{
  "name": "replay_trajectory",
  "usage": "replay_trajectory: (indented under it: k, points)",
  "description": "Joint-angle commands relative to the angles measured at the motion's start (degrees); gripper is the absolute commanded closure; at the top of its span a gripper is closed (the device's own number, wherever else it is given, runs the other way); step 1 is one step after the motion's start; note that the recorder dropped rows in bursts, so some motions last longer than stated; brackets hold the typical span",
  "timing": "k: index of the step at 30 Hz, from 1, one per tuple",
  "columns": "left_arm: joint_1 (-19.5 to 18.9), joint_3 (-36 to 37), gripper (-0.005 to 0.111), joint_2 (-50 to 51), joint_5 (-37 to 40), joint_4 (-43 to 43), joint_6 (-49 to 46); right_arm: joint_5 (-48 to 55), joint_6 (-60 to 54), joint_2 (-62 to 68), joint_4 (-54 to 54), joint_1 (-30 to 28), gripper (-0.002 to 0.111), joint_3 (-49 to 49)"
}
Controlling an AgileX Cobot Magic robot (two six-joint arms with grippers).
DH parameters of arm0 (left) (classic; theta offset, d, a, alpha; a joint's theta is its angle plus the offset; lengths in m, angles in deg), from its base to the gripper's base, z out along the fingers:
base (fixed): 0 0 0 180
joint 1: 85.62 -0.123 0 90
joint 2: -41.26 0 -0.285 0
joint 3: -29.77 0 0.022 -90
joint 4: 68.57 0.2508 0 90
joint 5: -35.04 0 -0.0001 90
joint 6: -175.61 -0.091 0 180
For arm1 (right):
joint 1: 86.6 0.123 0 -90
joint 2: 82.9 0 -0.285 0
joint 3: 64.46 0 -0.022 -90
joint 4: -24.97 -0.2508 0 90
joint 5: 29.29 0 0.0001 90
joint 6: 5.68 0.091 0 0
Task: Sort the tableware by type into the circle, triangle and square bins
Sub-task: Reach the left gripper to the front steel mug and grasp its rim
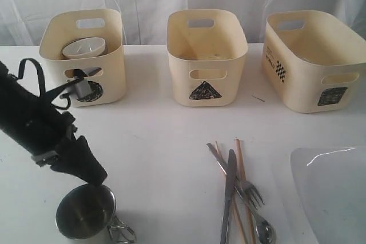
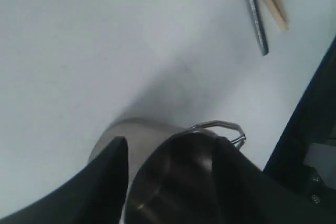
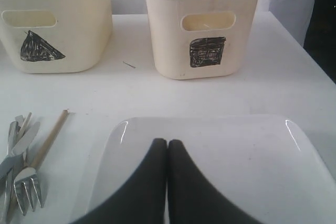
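Note:
A steel handled mug point(image 1: 86, 212) stands on the table at the near left, its wire handle point(image 2: 220, 126) turned toward the cutlery. My left gripper point(image 1: 97, 180) is open, with one dark finger point(image 2: 107, 182) outside the mug's wall and the other over its rim by the handle. The knife point(image 1: 230, 190), fork point(image 1: 251, 192), spoon point(image 1: 264, 231) and wooden chopsticks point(image 1: 240, 155) lie crossed at front centre. My right gripper point(image 3: 168, 142) is shut, hovering over the large white plate point(image 3: 236, 161). A small white bowl point(image 1: 84, 47) sits in the circle bin point(image 1: 108, 67).
The triangle bin point(image 1: 206, 55) stands at back centre and the wider square bin point(image 1: 309, 61) at back right. In the right wrist view the square bin point(image 3: 202, 24) is just beyond the plate. White curtain hangs behind the bins.

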Motion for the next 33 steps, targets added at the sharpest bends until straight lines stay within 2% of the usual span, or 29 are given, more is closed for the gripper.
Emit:
replay_trajectory:
  k: [1,5,8,16,18,19,20,23,28,33]
  points:
    - [-0.1,7.3,0.054,-0.3,-4.9,-8.5,-15.8,-0.3,0.3,-0.1,-0.1,0.0,0.108,0.1]
    - [-0.1,12.6,0.054,-0.3,-15.8,-8.1,-18.2,-0.3,0.3,-0.1,-0.1,0.0,0.108,0.1]
    - [-0.1,15.0,0.054,-0.3,-21.0,-7.8,-19.3,-0.3,0.3,-0.1,-0.1,0.0,0.108,0.1]
    - [-0.1,17.4,0.054,-0.3,-35.3,-8.5,-20.1,-0.3,0.3,-0.1,-0.1,0.0,0.108,0.1]
    - [-0.1,17.7,0.061,-0.3,-39.1,-9.3,-19.9,-0.3,0.3,-0.1,-0.1,0.0,0.108,0.1]
    - [-0.1,17.7,0.068,-0.3,-39.4,-10.0,-19.7,-0.3,0.3,-0.1,-0.1,0.0,0.108,0.1]
    - [-0.1,17.7,0.080,-0.5,-39.4,-11.9,-19.6,-0.3,0.3,-0.1,-0.1,0.0,0.108,0.1]
    - [-0.1,17.6,0.106,-2.1,-36.2,-14.3,-17.1,-0.3,0.3,-0.1,-0.1,0.0,0.108,0.1]
    - [-0.1,15.4,0.107,-8.7,-29.5,-14.7,-14.6,-0.3,0.3,-0.1,-0.1,0.0,0.108,0.1]
    - [-0.1,7.9,0.107,-19.7,-26.6,-14.6,-13.7,-0.3,0.3,-0.1,-0.1,0.0,0.108,0.1]
